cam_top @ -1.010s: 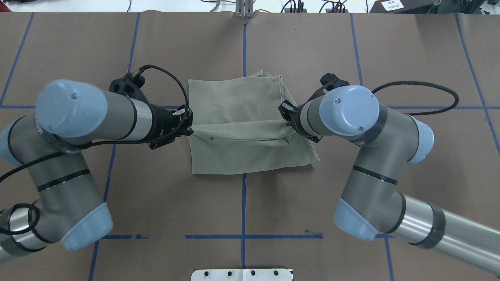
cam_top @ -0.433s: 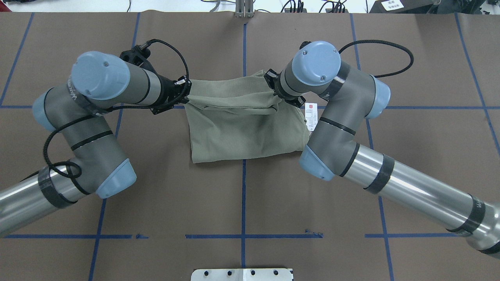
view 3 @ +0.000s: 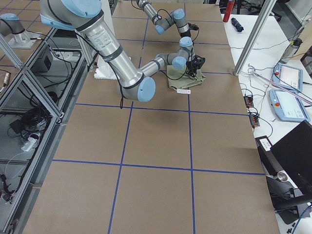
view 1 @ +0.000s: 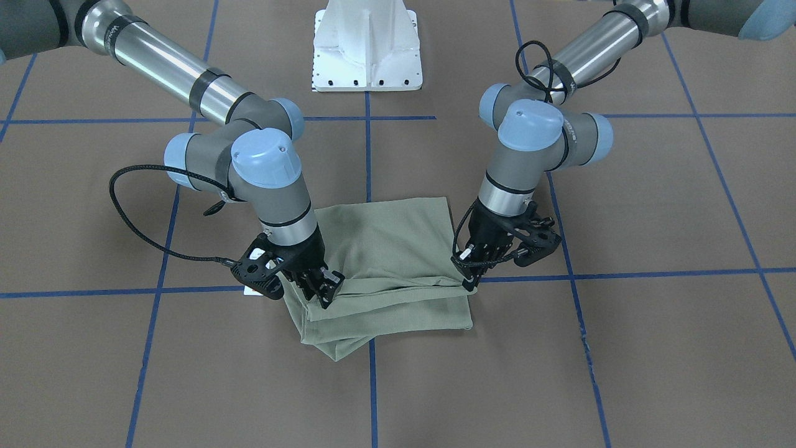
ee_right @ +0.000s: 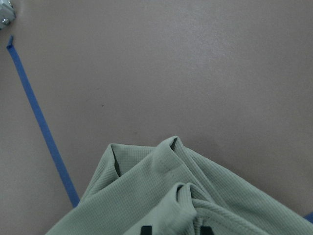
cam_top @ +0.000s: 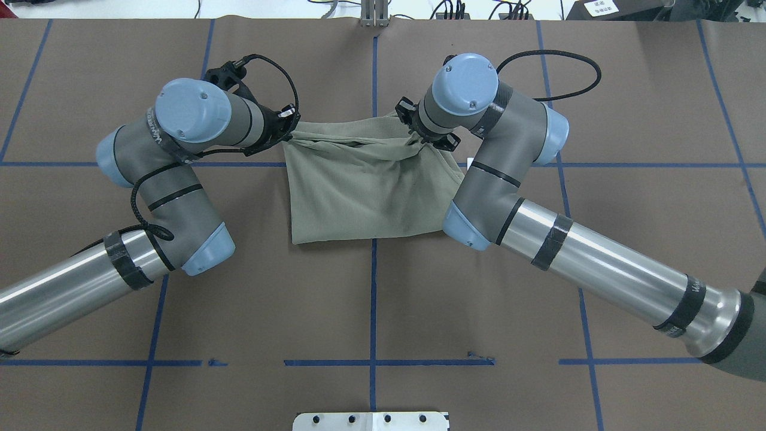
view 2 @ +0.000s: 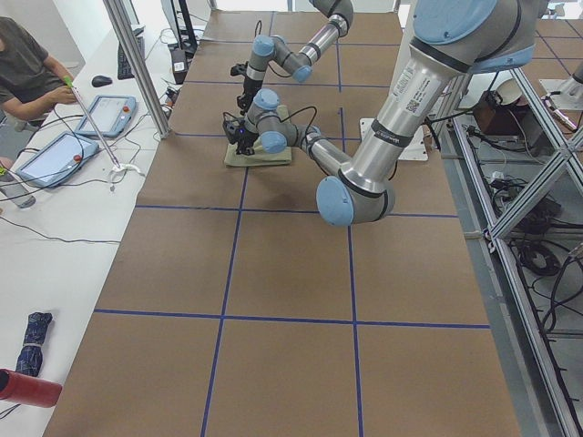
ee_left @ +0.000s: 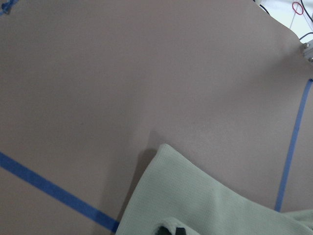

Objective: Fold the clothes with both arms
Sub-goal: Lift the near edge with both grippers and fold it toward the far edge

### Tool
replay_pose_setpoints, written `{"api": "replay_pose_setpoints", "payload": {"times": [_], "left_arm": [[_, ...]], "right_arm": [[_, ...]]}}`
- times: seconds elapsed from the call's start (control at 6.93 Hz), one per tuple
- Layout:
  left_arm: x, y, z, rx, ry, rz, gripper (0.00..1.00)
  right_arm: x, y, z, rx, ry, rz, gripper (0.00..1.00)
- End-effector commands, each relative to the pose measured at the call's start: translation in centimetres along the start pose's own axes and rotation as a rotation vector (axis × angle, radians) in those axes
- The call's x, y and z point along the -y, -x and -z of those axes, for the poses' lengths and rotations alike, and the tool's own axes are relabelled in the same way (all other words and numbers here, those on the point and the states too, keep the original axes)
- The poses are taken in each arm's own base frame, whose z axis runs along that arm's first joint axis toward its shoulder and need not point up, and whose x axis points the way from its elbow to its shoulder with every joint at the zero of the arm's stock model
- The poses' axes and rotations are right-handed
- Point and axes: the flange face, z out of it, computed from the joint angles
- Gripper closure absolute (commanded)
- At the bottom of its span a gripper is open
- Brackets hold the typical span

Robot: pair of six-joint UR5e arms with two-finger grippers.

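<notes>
Brown paper gridded with blue tape covers the table [cam_top: 269, 311], and toward its far side from the robot lies the sage-green knit shirt [cam_top: 371, 197], now a compact folded rectangle. And there's the move: a second ago both arms held the gripped edge over the middle of the garment, and now they've swept it right across to the far edge. The left end effector [view 1: 467, 277] is clamped on one far corner of the cloth and the right end effector [view 1: 323, 289] is easing open at the other. The top layer hangs in a shallow, puckered line between them.

Seen from across the table, both sets of fingers are down low over the lower layers, though whether they press on them can't be told. The right wrist camera shows knit bunched up between the open fingers.

The near fold line has crept slightly away from the robot. The white hang tag [view 3: 184, 90], plain from overhead a moment ago, is now almost hidden there behind the right arm. The right-side camera finds it on the table just beside the shirt.

This fold looks all but laid. What's left, by the look of it, is to settle the edge and finish letting go. The shirt's right-hand side sits a little askew, so it may want squaring up.
</notes>
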Motion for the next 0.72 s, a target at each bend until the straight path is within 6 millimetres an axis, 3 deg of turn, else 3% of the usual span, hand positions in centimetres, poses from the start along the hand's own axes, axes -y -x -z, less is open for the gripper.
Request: {"api": "replay_pose_setpoints", "payload": {"times": [0.0, 0.14, 0.29, 0.43, 0.58], "left_arm": [[5.4, 0.9, -1.9, 0.014, -0.078, -0.082, 0.29], [6.5, 0.5, -1.1, -0.017, -0.085, -0.084, 0.29], [6.5, 0.3, -0.8, -0.026, -0.068, -0.084, 0.3], [6.2, 0.0, 0.1, -0.041, -0.004, -0.088, 0.32], [6.7, 0.1, 1.5, -0.058, 0.029, -0.086, 0.32]], "right_arm": [[8.1, 1.0, 0.8, -0.015, 0.015, 0.207, 0.0], [11.9, 0.4, 2.6, -0.002, 0.064, 0.196, 0.0], [12.0, 0.2, 2.5, -0.004, 0.07, 0.226, 0.0], [10.0, 0.3, 2.4, 0.009, 0.084, 0.231, 0.03], [6.0, 0.6, 2.0, 0.023, 0.118, 0.206, 0.99]]}}
